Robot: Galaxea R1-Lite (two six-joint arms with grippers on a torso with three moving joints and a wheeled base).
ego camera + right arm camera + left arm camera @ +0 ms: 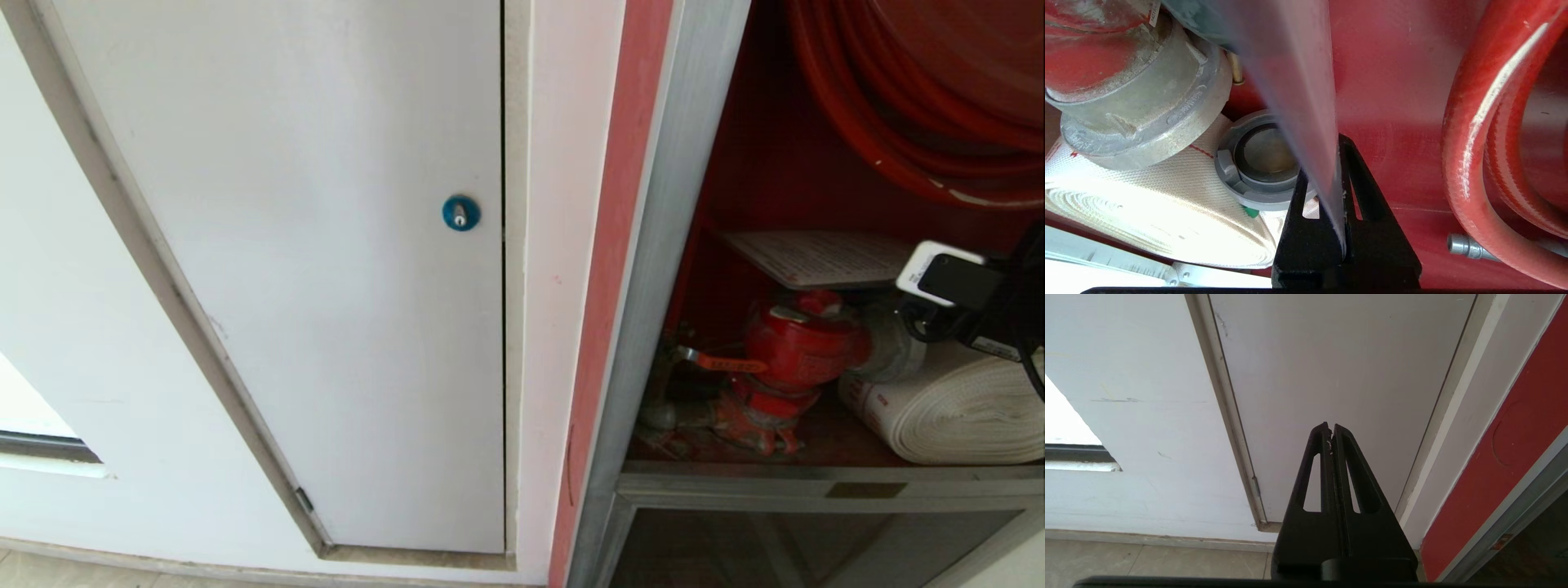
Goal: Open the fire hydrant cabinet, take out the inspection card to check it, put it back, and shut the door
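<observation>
With the fire hydrant cabinet (653,269) standing open, right gripper (1340,143) is clamped tight on the inspection card (824,257) edge, card lying over the red valve (796,343); left gripper (1331,430) closed, empty, by white panel (310,245).

Head camera looking down at white panel (326,269) beside open cabinet (678,245), left wrist facing that panel, right wrist close inside cabinet.

Inspection card (824,257) print too small to read, red marks on white hose (963,408) illegible
</observation>
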